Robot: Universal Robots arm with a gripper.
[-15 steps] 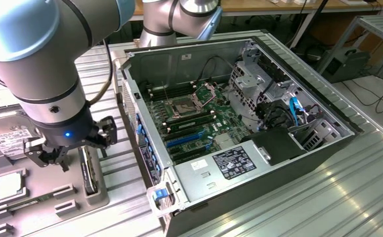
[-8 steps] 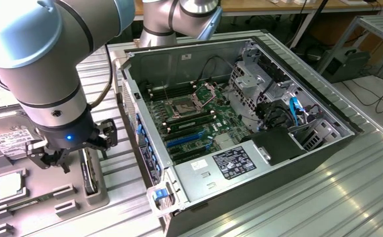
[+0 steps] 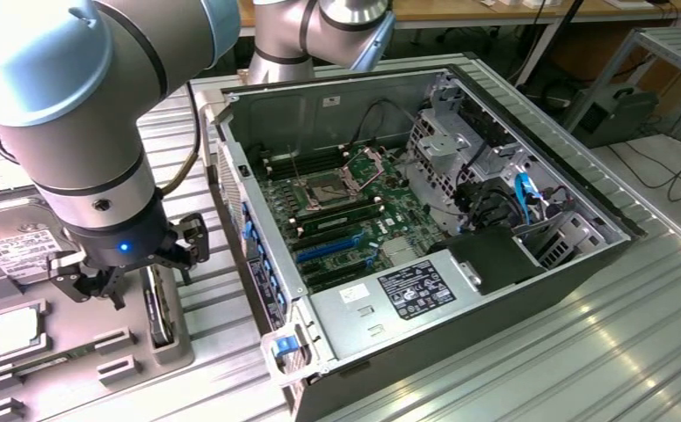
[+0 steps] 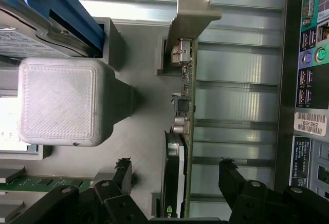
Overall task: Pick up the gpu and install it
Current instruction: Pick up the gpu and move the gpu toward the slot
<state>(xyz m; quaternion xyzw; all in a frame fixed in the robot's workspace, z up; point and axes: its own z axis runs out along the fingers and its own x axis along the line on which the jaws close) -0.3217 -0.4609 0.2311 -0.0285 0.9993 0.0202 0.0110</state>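
Tool (image 4: 175, 168) spread wide, gpu (image 4: 183, 108) on edge below it, grey tray (image 4: 146, 80)

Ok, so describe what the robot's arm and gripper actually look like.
The arm is built of silvery grey metal tubes with pale blue caps on its rounded joints. A cable runs beside its wrist. The gripper is black, with a small blue light glowing on its body and angular linked fingers held together by round-headed bolts.
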